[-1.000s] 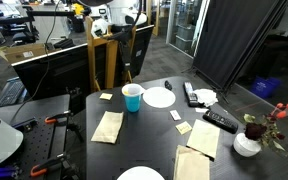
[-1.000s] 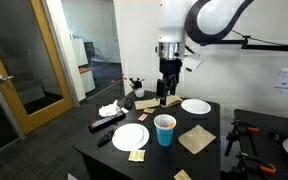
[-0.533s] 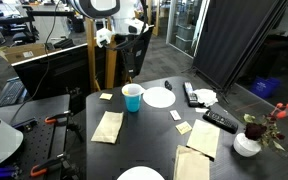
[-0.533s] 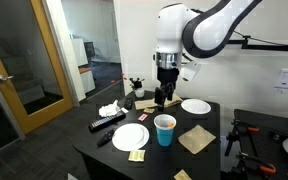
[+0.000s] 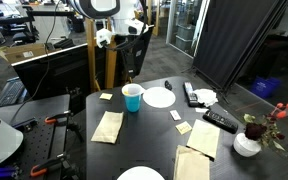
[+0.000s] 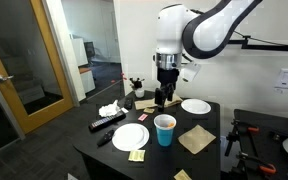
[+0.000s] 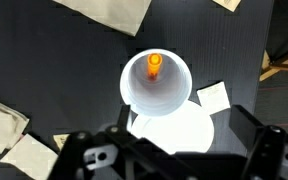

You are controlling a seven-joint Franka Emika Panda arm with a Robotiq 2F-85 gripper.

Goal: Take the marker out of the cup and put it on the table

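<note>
Wrist view, looking straight down: the cup (image 7: 156, 88) stands upright on the table (image 7: 64, 60) at the centre of the frame, its whitish inside exposed. The marker (image 7: 155, 65) is inside it, seen end-on as an orange spot leaning against the upper part of the inner wall. The gripper (image 7: 174, 150) enters from the bottom edge of the frame. Its jaws stand wide apart, one dark finger at lower left and the other at lower right; they hold nothing and touch neither cup nor marker. A white plate (image 7: 179, 130) lies just below the cup in this frame, between the two fingers, and a small pale note (image 7: 214, 97) lies to the right of the cup. Tan napkins occupy the top edge (image 7: 109, 15) and the lower left corner (image 7: 6, 140). In both exterior views the gripper (image 6: 162, 98) hangs above the table (image 6: 164, 158), clear of the cup (image 6: 165, 129), which stands near the middle of the frame (image 5: 132, 97) beside a plate (image 5: 159, 97). The marker can be made out in the second exterior view, as an orange tip inside the cup. A black remote (image 6: 108, 122) lies left of centre.
</note>
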